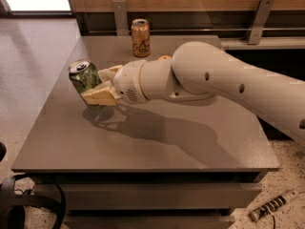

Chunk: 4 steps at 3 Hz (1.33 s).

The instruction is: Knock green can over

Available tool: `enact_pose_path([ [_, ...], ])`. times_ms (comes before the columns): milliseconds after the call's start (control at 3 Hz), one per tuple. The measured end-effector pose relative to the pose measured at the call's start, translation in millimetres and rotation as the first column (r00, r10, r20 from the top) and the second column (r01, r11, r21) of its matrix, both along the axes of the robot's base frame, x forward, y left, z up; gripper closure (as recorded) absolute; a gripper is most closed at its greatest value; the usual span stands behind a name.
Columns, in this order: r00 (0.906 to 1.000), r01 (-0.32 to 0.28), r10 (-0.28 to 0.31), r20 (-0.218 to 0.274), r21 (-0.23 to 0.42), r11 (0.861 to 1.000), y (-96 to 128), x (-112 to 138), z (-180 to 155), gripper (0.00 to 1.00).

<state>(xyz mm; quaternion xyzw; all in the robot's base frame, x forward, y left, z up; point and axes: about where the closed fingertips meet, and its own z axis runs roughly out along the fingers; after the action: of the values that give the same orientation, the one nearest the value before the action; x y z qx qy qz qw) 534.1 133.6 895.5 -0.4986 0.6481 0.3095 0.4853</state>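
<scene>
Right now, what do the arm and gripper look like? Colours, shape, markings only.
The arm is a thick, smooth, off-white tube with rounded joints and a few small dark holes in its shell; no loose cables or lettering show. The gripper, at the left of the table on the green can, has a white wrist and two tan, wedge-shaped fingers.

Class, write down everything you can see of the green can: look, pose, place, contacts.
The green can is a small aluminium drink can with a silver top and shiny green side. It is tilted, its top leaning toward the picture's left, near that edge of the grey table. The gripper holds it, one tan finger on either side. Whether its base touches the table cannot be told.
</scene>
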Motion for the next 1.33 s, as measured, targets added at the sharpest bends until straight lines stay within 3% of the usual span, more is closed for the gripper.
enact_pose_path([
  [333, 0.9984, -0.042, 0.048, 0.031, -0.165, 0.985, 0.1, -13.7, 32.8, 1.0],
  [667, 0.9983, -0.052, 0.058, 0.009, -0.312, 0.949, -10.1, -15.7, 47.8, 1.0],
  [1000, 0.999, -0.041, 0.029, -0.035, -0.453, 0.891, -18.3, -18.8, 44.9, 1.0],
  [1333, 0.9984, 0.0, -0.034, -0.045, -0.603, 0.798, -31.9, -17.9, 27.3, 1.0],
])
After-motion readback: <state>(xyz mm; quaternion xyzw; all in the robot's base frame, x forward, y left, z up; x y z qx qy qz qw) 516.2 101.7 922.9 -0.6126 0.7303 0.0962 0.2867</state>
